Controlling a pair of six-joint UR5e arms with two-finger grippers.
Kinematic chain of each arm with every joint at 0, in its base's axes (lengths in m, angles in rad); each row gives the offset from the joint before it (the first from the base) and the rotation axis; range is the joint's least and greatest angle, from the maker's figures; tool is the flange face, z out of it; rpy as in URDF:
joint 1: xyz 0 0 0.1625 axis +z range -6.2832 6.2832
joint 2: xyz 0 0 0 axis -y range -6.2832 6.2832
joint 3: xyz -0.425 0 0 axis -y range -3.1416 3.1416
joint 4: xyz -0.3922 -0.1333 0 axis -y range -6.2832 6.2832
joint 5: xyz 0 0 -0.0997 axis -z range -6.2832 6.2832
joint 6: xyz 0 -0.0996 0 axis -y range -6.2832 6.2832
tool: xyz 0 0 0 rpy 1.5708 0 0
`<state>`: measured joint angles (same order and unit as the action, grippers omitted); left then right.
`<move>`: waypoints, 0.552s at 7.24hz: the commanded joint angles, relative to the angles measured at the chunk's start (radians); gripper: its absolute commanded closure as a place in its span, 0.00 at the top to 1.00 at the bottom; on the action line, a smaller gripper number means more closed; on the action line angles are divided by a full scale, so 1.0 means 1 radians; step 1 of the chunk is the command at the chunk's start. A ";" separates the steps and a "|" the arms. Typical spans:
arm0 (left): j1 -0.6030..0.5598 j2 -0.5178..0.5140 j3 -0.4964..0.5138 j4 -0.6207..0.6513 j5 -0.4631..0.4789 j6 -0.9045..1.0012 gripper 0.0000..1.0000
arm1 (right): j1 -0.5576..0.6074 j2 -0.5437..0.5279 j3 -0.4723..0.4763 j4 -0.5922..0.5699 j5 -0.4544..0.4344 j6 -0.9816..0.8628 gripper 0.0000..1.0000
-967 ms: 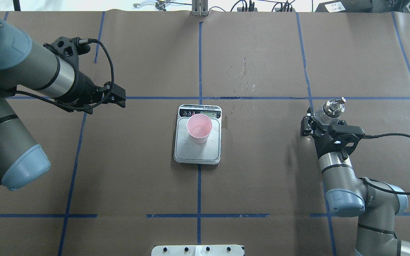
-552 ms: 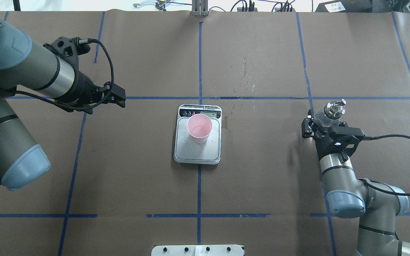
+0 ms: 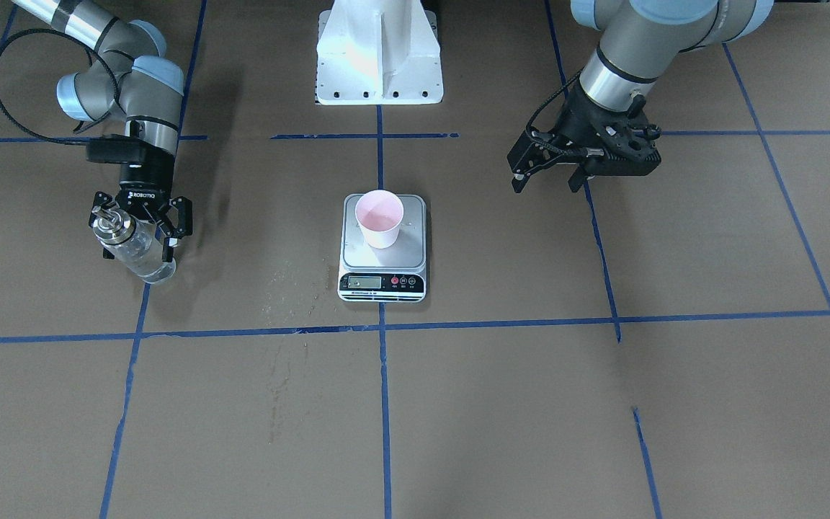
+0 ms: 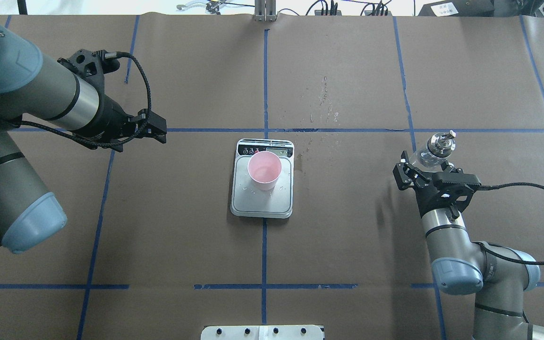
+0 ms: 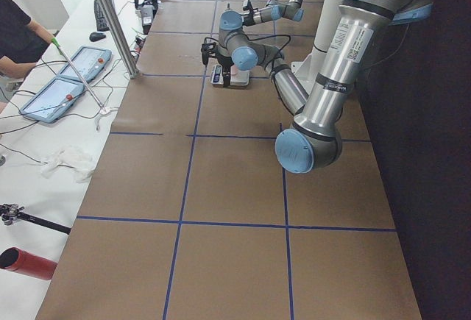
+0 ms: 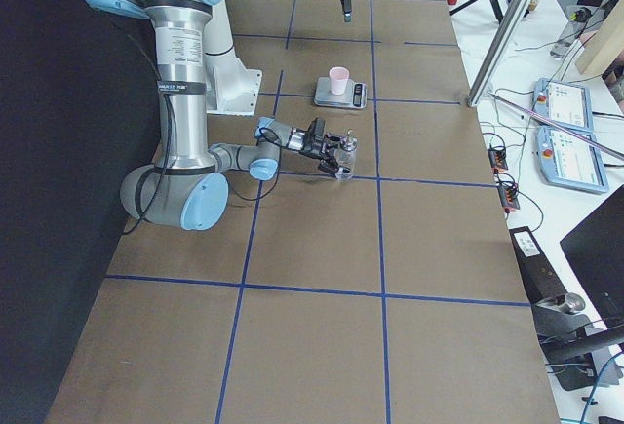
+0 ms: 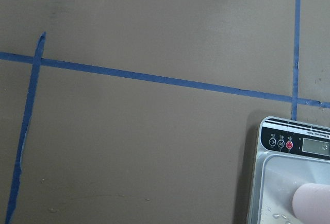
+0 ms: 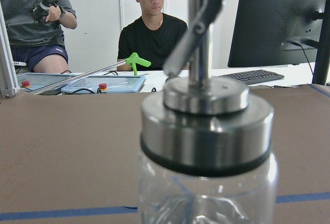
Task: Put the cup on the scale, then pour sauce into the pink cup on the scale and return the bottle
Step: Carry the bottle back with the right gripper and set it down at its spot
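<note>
Brown paper covers your table (image 4: 347,236), marked into squares by blue tape (image 4: 347,130). At the middle sits the scale (image 4: 262,205), its display side turned away from the robot. The cup (image 4: 264,171) stands upright on the silver platform, toward the display end, with its pink inside showing. You cannot tell from these views whether it holds any liquid. A few drops (image 4: 252,191) glint on the platform beside the cup, and damp specks (image 4: 324,106) mark the paper beyond the scale.

Look to the robot's right and you find the bottle (image 4: 429,155), well apart from the scale and standing on the table close to a tape line. The right gripper (image 3: 138,238) reaches in at its level with its jaws spread, one finger on either side of the glass (a gap shows on at least one side). Its wrist camera fills with the silver cap (image 8: 206,126) and spout.

On the other side, the left gripper (image 4: 161,131) hangs above the paper, well away from the scale. Its jaws are parted, with nothing between them.
</note>
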<state>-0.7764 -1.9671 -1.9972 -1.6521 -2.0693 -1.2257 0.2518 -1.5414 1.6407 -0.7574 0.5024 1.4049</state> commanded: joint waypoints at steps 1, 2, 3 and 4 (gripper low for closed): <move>0.000 0.000 0.000 0.000 -0.002 0.000 1.00 | -0.052 -0.044 0.010 0.006 -0.044 0.002 1.00; -0.001 0.000 0.000 0.000 0.000 0.000 1.00 | -0.074 -0.072 0.017 0.051 -0.050 0.002 1.00; -0.001 0.000 -0.002 0.000 0.000 -0.002 1.00 | -0.100 -0.089 0.021 0.075 -0.074 0.002 1.00; -0.001 0.002 -0.002 0.002 0.000 -0.002 1.00 | -0.115 -0.089 0.025 0.076 -0.087 0.002 1.00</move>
<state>-0.7775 -1.9661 -1.9982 -1.6518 -2.0695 -1.2266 0.1621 -1.6193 1.6599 -0.6966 0.4360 1.4066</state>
